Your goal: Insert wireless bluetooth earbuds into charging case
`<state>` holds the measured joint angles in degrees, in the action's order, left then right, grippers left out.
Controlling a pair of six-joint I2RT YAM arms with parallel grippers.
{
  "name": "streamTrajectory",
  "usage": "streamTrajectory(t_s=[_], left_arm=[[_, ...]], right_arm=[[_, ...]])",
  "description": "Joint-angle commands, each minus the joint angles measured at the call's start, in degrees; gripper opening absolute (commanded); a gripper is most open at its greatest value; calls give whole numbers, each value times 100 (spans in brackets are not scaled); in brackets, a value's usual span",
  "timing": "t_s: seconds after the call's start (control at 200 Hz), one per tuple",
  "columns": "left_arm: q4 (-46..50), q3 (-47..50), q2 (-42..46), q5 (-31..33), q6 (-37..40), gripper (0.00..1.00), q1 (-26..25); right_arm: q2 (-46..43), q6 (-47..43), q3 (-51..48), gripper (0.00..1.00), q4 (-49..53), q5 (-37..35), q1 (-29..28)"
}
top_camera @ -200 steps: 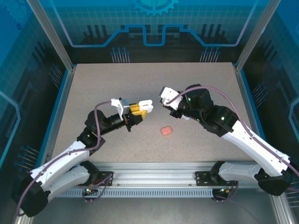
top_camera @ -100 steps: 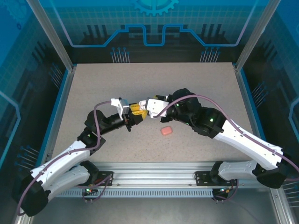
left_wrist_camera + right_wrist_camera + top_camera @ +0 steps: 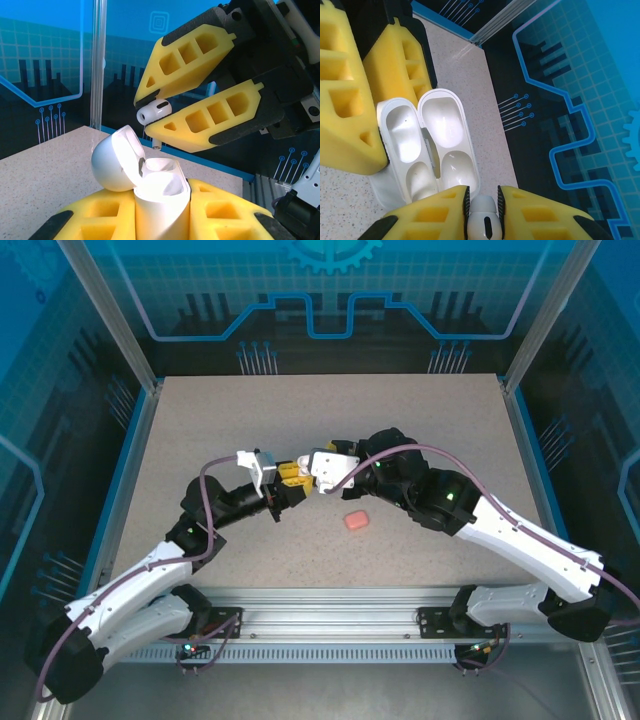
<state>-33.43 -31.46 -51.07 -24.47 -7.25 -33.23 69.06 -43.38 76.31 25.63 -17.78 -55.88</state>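
While the white pebble-shaped plastic charging case [image 3: 422, 145] is being clamped, lid swung open, by the yellow-padded left hand [image 3: 295, 476] above the speckled grey worktop [image 3: 200, 430], a small white stemmed earbud [image 3: 482, 220] is being pinched in the closed right hand [image 3: 146, 116]. It is being held just above the open wells, not touching, stem pointing down. Judging by this, a short descent is being called for, with the raised lid crowding one side. A salmon-pink rounded case [image 3: 355, 521] is being left well clear.

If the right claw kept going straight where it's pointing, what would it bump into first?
Most likely the open charging case clamped in the left gripper. The earbud pinched in the right gripper sits just short of it, though the depth is unclear.
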Motion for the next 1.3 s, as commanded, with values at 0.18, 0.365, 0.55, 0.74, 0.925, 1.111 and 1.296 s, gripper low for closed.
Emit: streamTrajectory(t_s=[0.18, 0.365, 0.55, 0.74, 0.925, 1.111, 1.296], left_arm=[[-284, -167, 44, -126, -32, 0, -45], [-278, -162, 61, -128, -33, 0, -54], [-278, -152, 61, -124, -31, 0, -54], [-309, -146, 88, -128, -49, 0, -44], [-313, -141, 122, -109, -57, 0, -47], [-321, -124, 151, -74, -61, 0, -50], [-335, -97, 176, -44, -46, 0, -55]], right_arm=[[-60, -71, 252, 23, -158, 114, -99], [5, -6, 261, 23, -198, 242, -116], [63, 57, 244, 22, -233, 293, -125], [154, 55, 235, 22, -251, 250, -125], [201, 114, 198, 22, -247, 255, -134], [180, 303, 204, 22, -31, 369, -130], [161, 457, 212, 23, 241, 494, -134]])
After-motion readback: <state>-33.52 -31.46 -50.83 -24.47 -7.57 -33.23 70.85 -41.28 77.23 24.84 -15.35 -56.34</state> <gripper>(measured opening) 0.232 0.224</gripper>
